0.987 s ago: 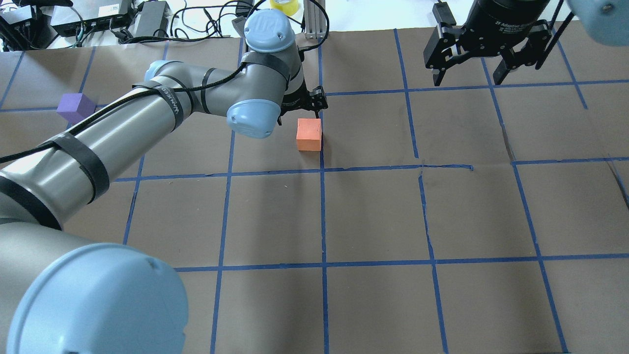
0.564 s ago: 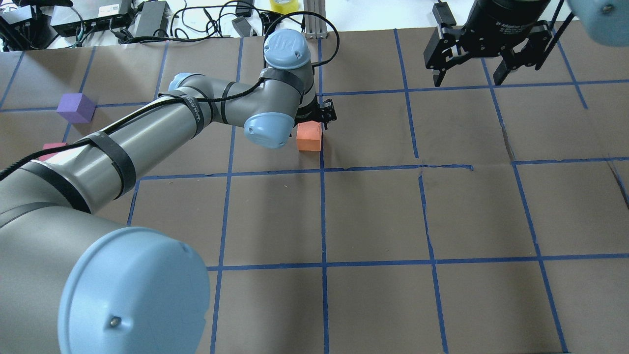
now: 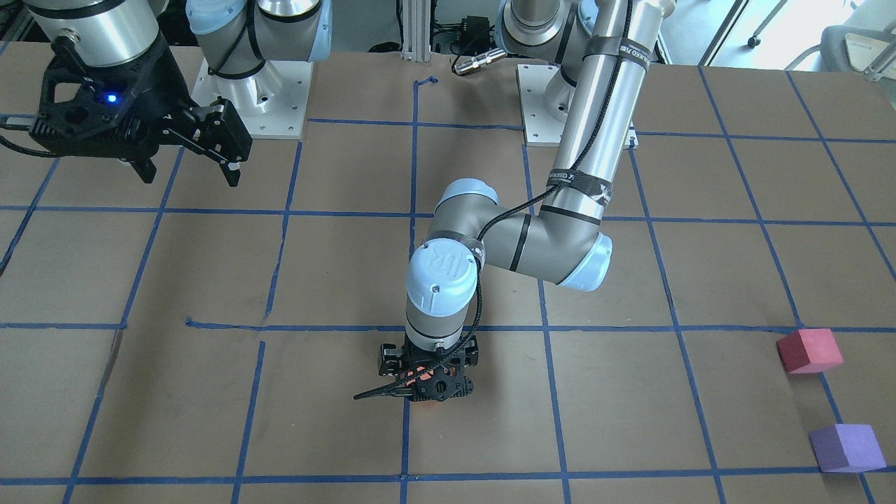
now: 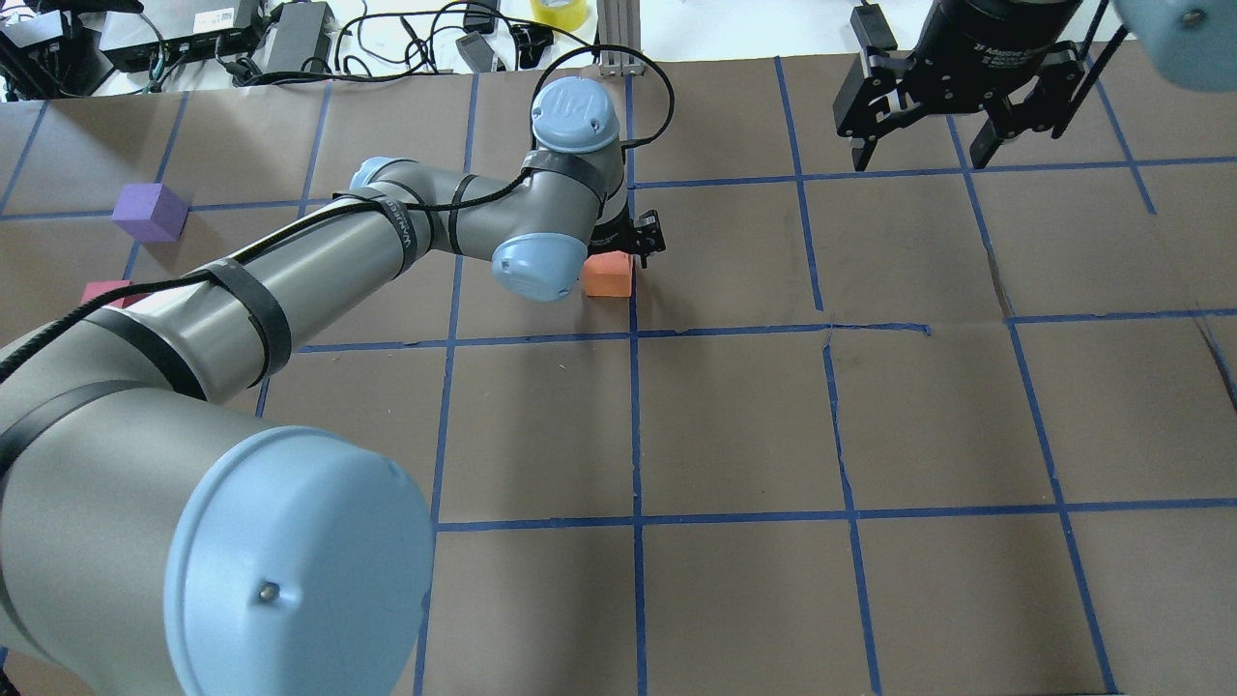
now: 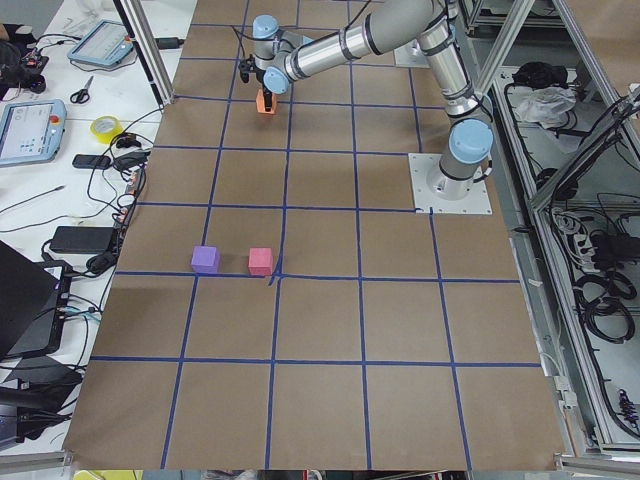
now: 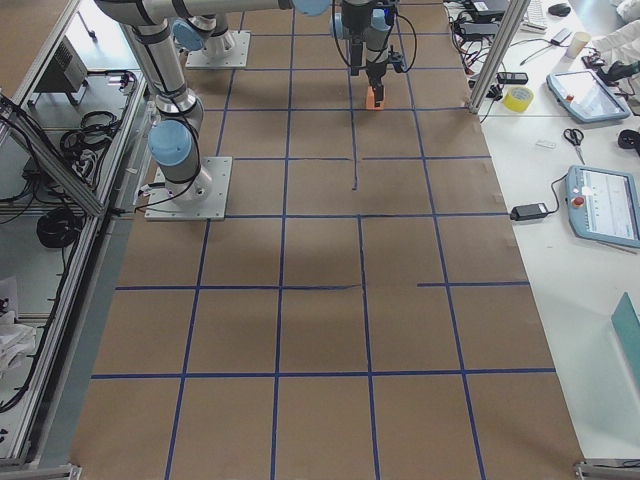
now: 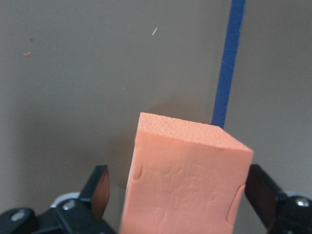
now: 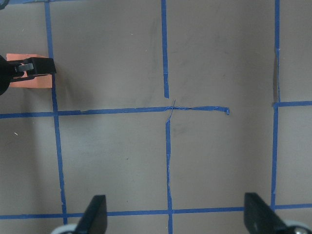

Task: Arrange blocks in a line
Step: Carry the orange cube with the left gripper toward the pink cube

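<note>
The left hand [image 3: 428, 376] is low around the small orange foam cube [image 4: 609, 277], which sits on the brown, blue-taped tabletop [image 4: 734, 425] above centre in the overhead view; its fingers [image 7: 100, 189] stand apart, not clamped. The reddish-pink foam cube [image 3: 808, 350] and the purple foam cube [image 3: 845, 448] lie near each other at the front-facing view's lower right. The right hand [image 4: 918, 157] hovers at the overhead view's upper right, fingers spread wide

orange block [image 3: 422, 371] — mostly hidden by left gripper [image 3: 428, 382] jaws, pink block [image 4: 100, 290] half behind arm [image 4: 290, 280]
</note>
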Tool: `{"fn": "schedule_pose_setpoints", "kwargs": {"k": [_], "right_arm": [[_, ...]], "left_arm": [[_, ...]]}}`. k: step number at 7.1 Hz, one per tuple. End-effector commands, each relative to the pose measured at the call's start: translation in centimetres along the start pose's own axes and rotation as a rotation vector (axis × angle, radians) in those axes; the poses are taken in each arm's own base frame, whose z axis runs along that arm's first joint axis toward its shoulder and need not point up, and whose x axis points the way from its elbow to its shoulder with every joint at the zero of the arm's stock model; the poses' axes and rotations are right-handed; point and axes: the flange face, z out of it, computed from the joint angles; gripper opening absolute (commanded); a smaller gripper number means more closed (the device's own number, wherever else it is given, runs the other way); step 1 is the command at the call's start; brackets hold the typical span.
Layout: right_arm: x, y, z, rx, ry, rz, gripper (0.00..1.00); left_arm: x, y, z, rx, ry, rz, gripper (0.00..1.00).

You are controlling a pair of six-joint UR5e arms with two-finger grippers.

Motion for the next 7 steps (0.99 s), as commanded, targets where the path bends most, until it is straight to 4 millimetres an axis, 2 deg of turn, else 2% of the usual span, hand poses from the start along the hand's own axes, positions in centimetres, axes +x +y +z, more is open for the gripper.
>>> {"fn": "schedule_pose_setpoints", "kwargs": {"k": [1,2,3,4,5,6,7], "right_arm": [[0.0,0.0,0.0,-0.001,0.000,-0.002,1.00],[0.0,0.0,0.0,-0.001,-0.002,-0.002,1.00],[0.0,0.0,0.0,-0.003,-0.002,-0.002,1.00],[0.0,0.0,0.0,-0.002,0.000,-0.002,1.00],[0.0,0.1,0.0,-0.002,0.000,-0.002,1.00],[0.0,0.1,0.0,-0.002,0.000,-0.002,1.00],[0.0,0.1,0.0,-0.004,0.000,-0.002,1.00]], "left_arm": [[0.1,-0.2,0.0,0.009,0.009,0.057,0.58],[0.1,-0.3,-0.3,0.014,0.007,0.081,0.24],[0.1,-0.3,-1.3,0.020,0.003,0.082,0.00],[-0.4,-0.7,-2.8,0.026,0.003,0.073,0.00],[-2.3,-1.2,-4.3,0.003,-0.019,0.054,0.00],[-4.7,-1.9,-5.6,-0.035,-0.038,0.055,0.00],[-8.7,-2.7,-8.0,-0.064,-0.055,0.011,0.00]]}}
